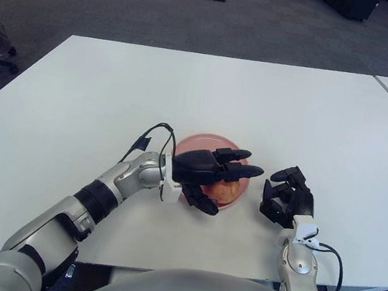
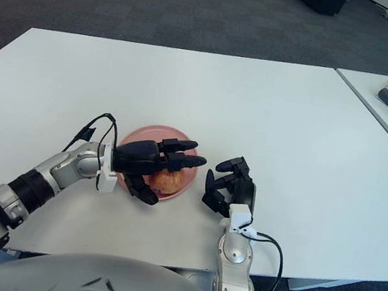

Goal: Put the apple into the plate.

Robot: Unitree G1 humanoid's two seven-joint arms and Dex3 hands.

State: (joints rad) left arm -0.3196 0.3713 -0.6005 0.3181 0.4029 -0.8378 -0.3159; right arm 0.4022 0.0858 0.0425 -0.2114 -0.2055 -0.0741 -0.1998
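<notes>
1. Apple (image 1: 226, 190) sits in pink plate (image 1: 204, 149), toward its near-right rim. Placement looks done.
2. Left robot hand (image 1: 212, 172) directly over apple, fingers (image 1: 247, 172) spread wide, holding nothing. Thumb low at plate's near edge.
3. Right robot hand (image 1: 288, 196) idle on right of plate, apart from it; fingers curled, nothing held.
4. Plate on white tabletop (image 1: 209, 96), well in from edges.
5. Risks, as judged:
 - Withdrawal too low: thumb or fingers clip apple, roll it over rim.
 - Thumb snags rim, drags or tips plate.
 - Apple near rim, so small nudge suffices.
6. Rec: lift up first, then retract.
</notes>
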